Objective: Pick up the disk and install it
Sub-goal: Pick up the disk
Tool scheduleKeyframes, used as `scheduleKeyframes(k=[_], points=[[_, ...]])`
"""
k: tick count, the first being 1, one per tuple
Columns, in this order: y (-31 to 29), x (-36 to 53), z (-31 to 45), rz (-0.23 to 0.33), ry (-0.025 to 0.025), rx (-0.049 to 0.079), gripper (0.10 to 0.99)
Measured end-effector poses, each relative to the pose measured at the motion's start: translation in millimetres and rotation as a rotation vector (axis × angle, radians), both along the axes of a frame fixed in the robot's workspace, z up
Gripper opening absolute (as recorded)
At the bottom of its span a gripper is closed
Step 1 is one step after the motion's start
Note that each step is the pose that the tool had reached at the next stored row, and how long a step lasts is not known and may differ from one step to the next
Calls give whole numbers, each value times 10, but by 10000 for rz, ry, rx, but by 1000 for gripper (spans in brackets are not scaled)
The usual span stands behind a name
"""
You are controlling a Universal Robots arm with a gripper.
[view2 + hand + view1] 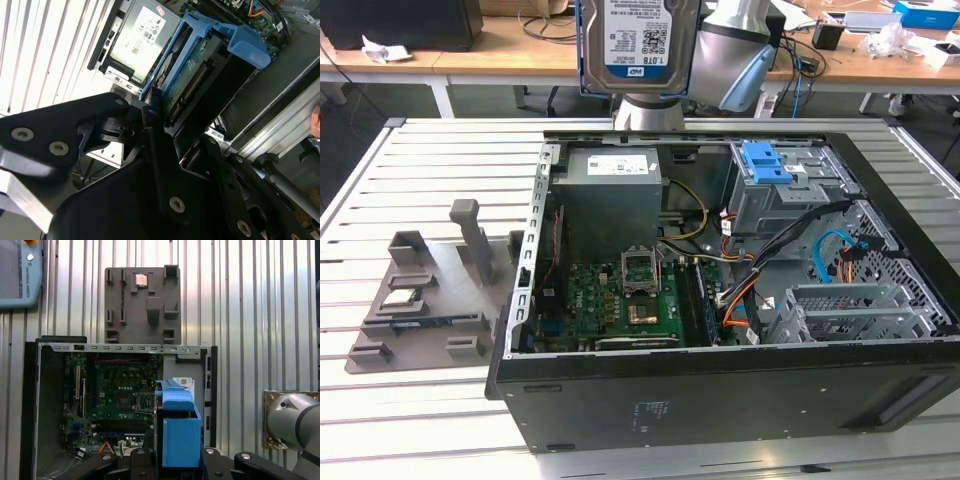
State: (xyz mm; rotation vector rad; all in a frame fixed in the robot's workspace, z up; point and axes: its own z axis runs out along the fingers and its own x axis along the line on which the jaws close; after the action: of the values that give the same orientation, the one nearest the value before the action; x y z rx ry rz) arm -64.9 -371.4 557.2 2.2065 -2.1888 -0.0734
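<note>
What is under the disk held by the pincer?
The open computer case lies below the disk, around its grey power supply; the disk covers part of that supply.

Silver-grey arm [720, 48], pale blue joint cap [748, 72], black linked jaws dotted with silver screws [175, 204]

1. Exterior view: the disk [638, 45], at 12 o'clock, is cropped by the frame edge, its upper part out of shot.
2. The disk hides much of the arm [730, 60] behind it.
3. At 4 o'clock, the case [720, 390] runs off the frame.
4. At 9 o'clock, a chip [400, 297] on the tray [420, 345] is too small to make out.
5. First wrist view: the disk [181, 442] masks part of the case's interior, and a pendant [17, 275] is cropped at the edge.
</note>
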Motion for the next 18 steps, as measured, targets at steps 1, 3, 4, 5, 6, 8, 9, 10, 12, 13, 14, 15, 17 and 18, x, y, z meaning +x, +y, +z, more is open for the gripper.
scheduleKeyframes(k=[1, 3, 4, 5, 6, 8, 9, 10, 12, 13, 14, 15, 17, 18], points=[[-18, 1, 0, 0, 1, 0, 365], [-71, 3, 0, 0, 0, 0, 365], [-104, 5, -1, -1, 0, 0, 365], [-127, 6, -1, -1, 1, 0, 365], [-145, 7, -1, -1, 1, 0, 365], [-204, 11, -2, 0, 0, 0, 365], [-239, 12, -2, 0, 0, 0, 365], [-257, 13, -3, -1, 0, 0, 365], [-276, 14, -3, 0, 1, -1, 365], [-292, 14, -3, -1, 0, 0, 365], [-303, 15, -3, -1, 1, -1, 365], [-310, 15, -3, -1, 0, 0, 365], [-337, 15, -3, 0, 1, 0, 365], [-354, 15, -3, -1, 1, -1, 365]])
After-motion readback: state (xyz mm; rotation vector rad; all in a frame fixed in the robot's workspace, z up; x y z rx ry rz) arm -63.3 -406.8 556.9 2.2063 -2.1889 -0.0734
